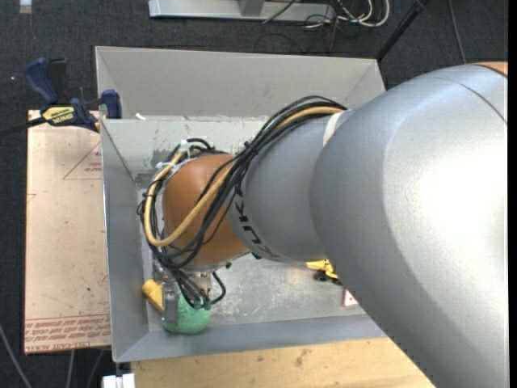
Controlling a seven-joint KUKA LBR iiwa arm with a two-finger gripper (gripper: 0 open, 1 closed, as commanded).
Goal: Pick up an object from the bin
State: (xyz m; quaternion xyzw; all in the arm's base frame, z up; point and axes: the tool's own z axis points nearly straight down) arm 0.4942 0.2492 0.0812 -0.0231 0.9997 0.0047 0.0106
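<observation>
1. Green rounded object: you find it in the near-left corner of the bin, on the floor against the near wall. Its top is partly covered by the hardware above it.
2. Gripper: it stands low in that same corner, directly over the green rounded object. You cannot tell whether the two are touching.
3. Gripper state: the wiring and the wrist hide its working end. You cannot tell how far open it is or whether it has hold of anything, so record this as undetermined.
4. Yellow piece: it lies just left of the gripper, close to the bin's left wall and beside the upper left of the green rounded object. Part of it is hidden, and contact with the gripper cannot be confirmed.
5. Orange cover: it sits on the wrist above the gripper, with black and tan cables looped around it.
6. Arm: grey, it enters from the right and overlies most of the bin floor.
7. Small yellow thing: it shows on the floor at the arm's lower edge, well apart from the gripper. A red-and-white scrap lies near it, towards the near wall. Both are partly hidden.
</observation>
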